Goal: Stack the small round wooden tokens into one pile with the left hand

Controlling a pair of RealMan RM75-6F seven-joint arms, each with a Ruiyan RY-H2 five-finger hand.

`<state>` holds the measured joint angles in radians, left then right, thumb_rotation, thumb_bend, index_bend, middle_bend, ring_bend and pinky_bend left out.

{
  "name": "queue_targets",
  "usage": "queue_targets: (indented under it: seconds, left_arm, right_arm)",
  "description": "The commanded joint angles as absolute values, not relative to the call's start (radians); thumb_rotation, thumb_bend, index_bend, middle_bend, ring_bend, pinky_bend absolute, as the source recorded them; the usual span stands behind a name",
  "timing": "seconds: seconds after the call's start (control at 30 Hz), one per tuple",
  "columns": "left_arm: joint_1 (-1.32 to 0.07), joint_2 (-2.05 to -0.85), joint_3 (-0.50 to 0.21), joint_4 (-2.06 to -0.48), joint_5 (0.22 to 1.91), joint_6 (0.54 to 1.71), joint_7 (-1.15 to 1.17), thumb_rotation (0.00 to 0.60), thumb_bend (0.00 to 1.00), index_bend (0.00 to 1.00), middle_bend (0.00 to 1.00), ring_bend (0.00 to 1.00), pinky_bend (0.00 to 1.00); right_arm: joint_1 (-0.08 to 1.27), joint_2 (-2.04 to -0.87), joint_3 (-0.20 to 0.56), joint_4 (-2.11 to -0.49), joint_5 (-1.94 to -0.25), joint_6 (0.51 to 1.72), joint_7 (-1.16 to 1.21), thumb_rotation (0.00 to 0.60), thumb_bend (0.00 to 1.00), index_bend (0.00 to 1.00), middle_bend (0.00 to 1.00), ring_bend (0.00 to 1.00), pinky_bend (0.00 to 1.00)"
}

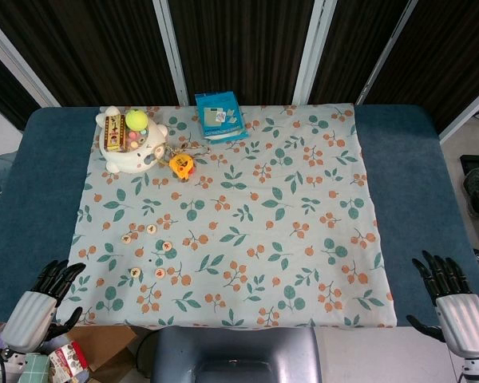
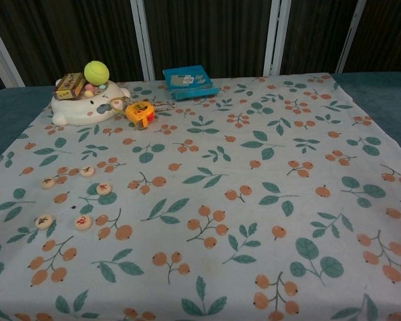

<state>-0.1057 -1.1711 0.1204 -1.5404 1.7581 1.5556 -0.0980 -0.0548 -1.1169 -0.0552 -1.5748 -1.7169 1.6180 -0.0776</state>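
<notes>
Several small round wooden tokens lie scattered flat on the left part of the floral cloth point(image 1: 303, 207), none stacked. In the head view they spread from one token point(image 1: 152, 229) down to another token point(image 1: 135, 272); in the chest view they run from a token point(image 2: 87, 171) to a token point(image 2: 83, 223). My left hand point(image 1: 44, 307) hovers off the cloth's front left corner, fingers apart and holding nothing, well short of the tokens. At the front right my right hand point(image 1: 455, 299) is held the same way. Neither hand shows in the chest view.
A white animal-shaped tray point(image 1: 128, 148) with a yellow ball point(image 1: 136, 120) stands at the back left. Next to it are an orange tape measure point(image 1: 181, 165) and a blue packet point(image 1: 220, 116). Blue table point(image 1: 419, 183) borders the cloth.
</notes>
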Motion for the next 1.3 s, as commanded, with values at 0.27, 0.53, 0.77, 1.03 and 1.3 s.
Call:
queue_targets:
  seconds: [0.27,0.53,0.77,1.03,1.3]
  left_arm:
    - [-0.114,-1.291,0.059,-1.512,1.682,1.533,-0.118,0.600,0.43,0.11,0.65,0.67,0.88]
    - [-0.185,-1.457,0.018,-1.399,1.568,1.349,-0.111,0.600,0.43,0.29,1.00,1.00,1.00]
    - [-0.220,-1.550,-0.014,-1.332,1.481,1.256,-0.071,0.600,0.43,0.29,1.00,1.00,1.00]
    - [-0.240,-1.631,-0.037,-1.248,1.444,1.230,-0.056,0.600,0.43,0.31,1.00,1.00,1.00]
    - [-0.254,-1.673,-0.050,-1.204,1.427,1.223,-0.047,0.600,0.43,0.35,1.00,1.00,1.00]
  right_arm:
    - [-0.051,-1.120,-0.058,-1.579,-1.721,1.609,-0.084,0.600,0.20,0.00,0.00,0.00,0.03]
    - [-0.048,-1.122,-0.054,-1.583,-1.710,1.600,-0.092,0.600,0.20,0.00,0.00,0.00,0.03]
    - [-0.045,-1.125,-0.053,-1.585,-1.705,1.591,-0.101,0.600,0.20,0.00,0.00,0.00,0.03]
    - [-0.045,-1.122,-0.052,-1.587,-1.703,1.593,-0.091,0.600,0.20,0.00,0.00,0.00,0.03]
    - [-0.046,-1.118,-0.053,-1.587,-1.705,1.597,-0.083,0.600,0.20,0.00,0.00,0.00,0.03]
